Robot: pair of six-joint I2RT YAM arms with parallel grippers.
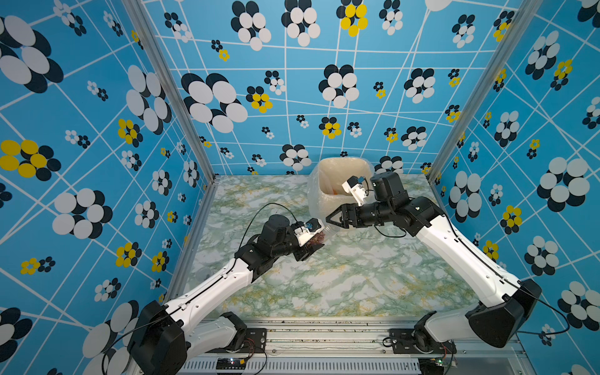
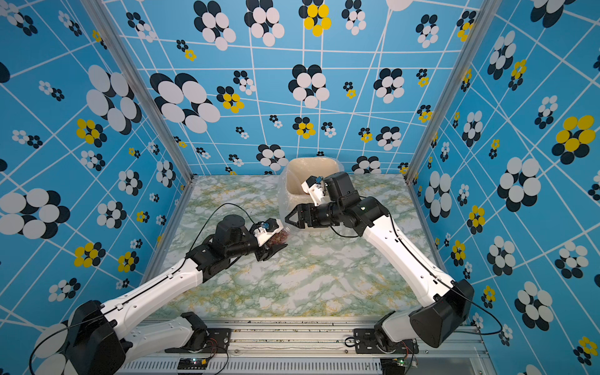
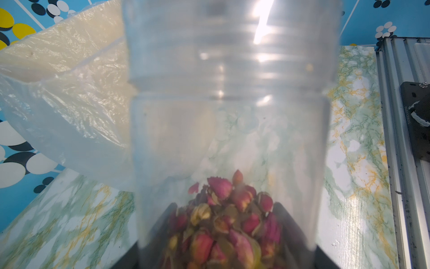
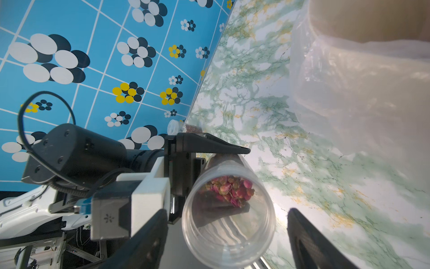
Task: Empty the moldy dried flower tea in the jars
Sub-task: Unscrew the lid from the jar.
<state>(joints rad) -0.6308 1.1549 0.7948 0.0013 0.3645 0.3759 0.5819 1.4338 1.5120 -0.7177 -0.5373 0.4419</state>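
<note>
A clear lidless jar (image 4: pixel 226 216) lies tilted in my left gripper (image 1: pixel 312 248), which is shut on its lower part. The moldy dried flower tea (image 3: pixel 229 216), pink and reddish buds, is heaped at the jar's bottom between the left fingers (image 3: pixel 282 217). The jar's open mouth points at my right gripper (image 4: pixel 228 213). That gripper is open, with a finger on each side of the rim and a gap on both sides. In both top views the two grippers meet in front of the bin, and tea (image 2: pixel 279 238) shows through the jar wall.
The beige bin (image 1: pixel 344 165) with a clear plastic liner (image 4: pixel 349 93) stands at the back of the marble table (image 1: pixel 341 285), just behind the right gripper (image 2: pixel 289 221). A second small jar (image 4: pixel 192 128) and a clear lid (image 4: pixel 173 127) sit by the left wall.
</note>
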